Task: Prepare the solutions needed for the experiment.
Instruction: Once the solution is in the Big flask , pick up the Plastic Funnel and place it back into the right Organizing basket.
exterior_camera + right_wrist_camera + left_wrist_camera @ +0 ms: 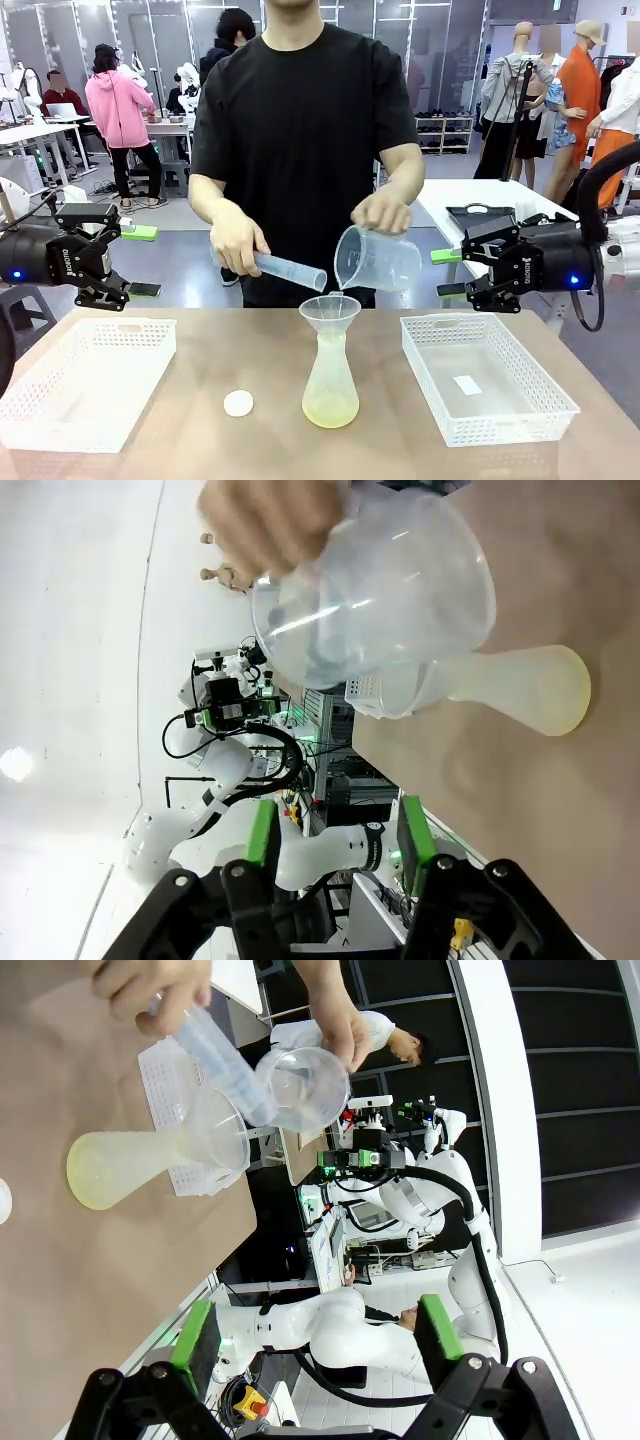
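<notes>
Left hand (142, 261) spread and empty, above the worktop's (200, 445) far left edge. Right hand (450, 273) also spread and empty, at the far right. Between them a person (300, 130) tilts a beaker (377, 258) and cylinder (290, 270) over the funnel (330, 310) in the flask (330, 370) mid-worktop. The solution (330, 408) lies shallow in the flask's base.

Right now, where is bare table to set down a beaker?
Bare tabletop lies between the left basket and the white cap, and between the flask and the right basket. Crowded over the funnel, under beaker and cylinder.
</notes>
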Robot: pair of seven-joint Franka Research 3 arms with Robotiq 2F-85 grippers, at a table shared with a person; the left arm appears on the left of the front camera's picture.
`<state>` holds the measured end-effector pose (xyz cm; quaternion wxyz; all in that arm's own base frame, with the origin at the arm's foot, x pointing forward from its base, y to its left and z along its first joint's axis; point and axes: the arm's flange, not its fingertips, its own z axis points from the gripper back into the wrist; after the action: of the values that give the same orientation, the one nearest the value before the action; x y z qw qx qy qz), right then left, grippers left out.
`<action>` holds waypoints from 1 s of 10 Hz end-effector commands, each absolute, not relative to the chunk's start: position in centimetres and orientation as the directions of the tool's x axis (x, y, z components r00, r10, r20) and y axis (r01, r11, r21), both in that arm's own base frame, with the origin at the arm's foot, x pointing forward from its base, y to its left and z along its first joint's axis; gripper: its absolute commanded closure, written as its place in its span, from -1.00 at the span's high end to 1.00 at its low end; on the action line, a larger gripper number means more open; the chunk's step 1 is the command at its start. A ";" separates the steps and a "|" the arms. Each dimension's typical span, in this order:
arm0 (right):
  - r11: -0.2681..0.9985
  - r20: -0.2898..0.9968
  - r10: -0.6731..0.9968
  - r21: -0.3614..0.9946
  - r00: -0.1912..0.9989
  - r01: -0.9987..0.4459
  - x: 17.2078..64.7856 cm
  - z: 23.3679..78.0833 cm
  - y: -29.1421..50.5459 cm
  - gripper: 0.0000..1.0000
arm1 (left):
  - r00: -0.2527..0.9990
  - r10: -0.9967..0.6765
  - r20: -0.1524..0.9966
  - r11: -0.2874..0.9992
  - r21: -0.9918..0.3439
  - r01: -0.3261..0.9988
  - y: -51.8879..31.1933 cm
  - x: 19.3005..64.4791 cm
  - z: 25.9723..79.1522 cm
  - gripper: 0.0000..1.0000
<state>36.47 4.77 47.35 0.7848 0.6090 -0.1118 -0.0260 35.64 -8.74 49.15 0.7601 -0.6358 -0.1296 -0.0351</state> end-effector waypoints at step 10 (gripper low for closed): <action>0.249 0.147 -0.177 0.963 0.973 -0.100 36.4 47.6 4.8 0.20 | 0.961 0.118 0.248 0.191 -0.956 0.224 -8.9 35.7 49.3 1.00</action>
<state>36.43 4.65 47.36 0.7840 0.6103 -0.1107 -0.0257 35.64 -8.74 49.15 0.7601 -0.6358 -0.1296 -0.0351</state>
